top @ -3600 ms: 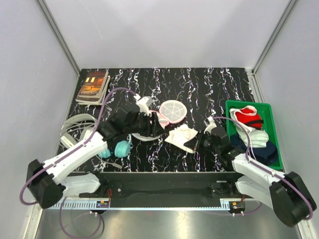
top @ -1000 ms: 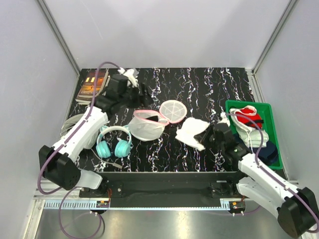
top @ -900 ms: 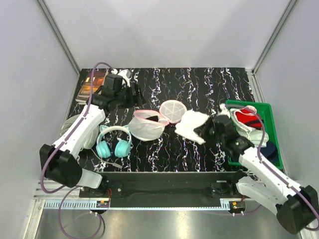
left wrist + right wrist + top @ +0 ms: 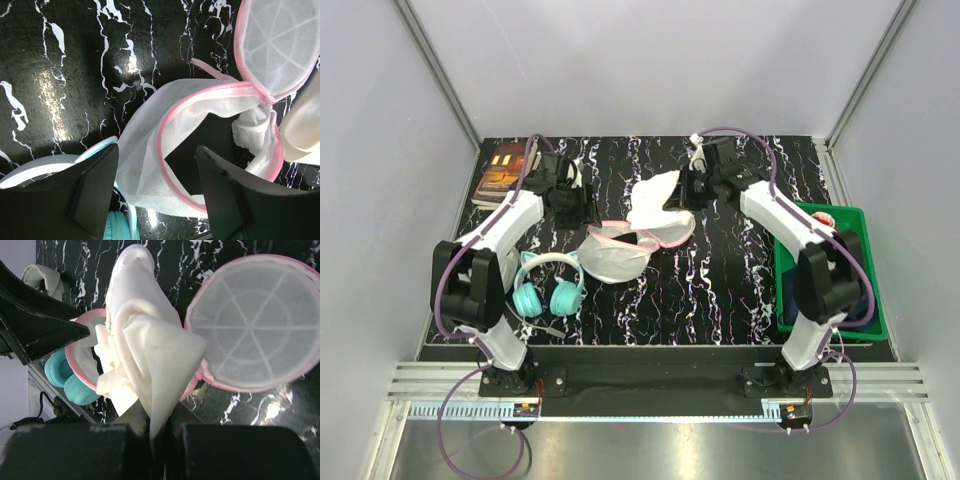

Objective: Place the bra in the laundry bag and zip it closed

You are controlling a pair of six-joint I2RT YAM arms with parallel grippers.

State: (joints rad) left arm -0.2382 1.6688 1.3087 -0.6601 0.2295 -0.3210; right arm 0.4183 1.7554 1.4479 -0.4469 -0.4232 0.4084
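Note:
The laundry bag [image 4: 613, 257] lies open mid-table, its flat lid [image 4: 672, 226] hinged to the right. My right gripper [image 4: 695, 186] is shut on a limp cream-white garment [image 4: 655, 200] that hangs over the lid and the open half. In the right wrist view the gripper [image 4: 160, 422] pinches the garment [image 4: 145, 340], with the lid [image 4: 255, 330] beside it. My left gripper [image 4: 160, 185] is open and empty above the open half [image 4: 145, 150]. A plain black patch [image 4: 210, 150] shows in the bag's mouth; I cannot tell whether it is the black bra or the table.
Teal headphones [image 4: 548, 290] lie left of the bag. Books [image 4: 505, 170] sit at the back left, white cords [image 4: 470, 250] at the left edge. A green bin [image 4: 868, 312] with red, white and dark clothes stands at the right.
My right arm swung from the front right to the back centre, carrying the cream garment over the bag. My left arm drew back to the rear left, still at the bag's edge.

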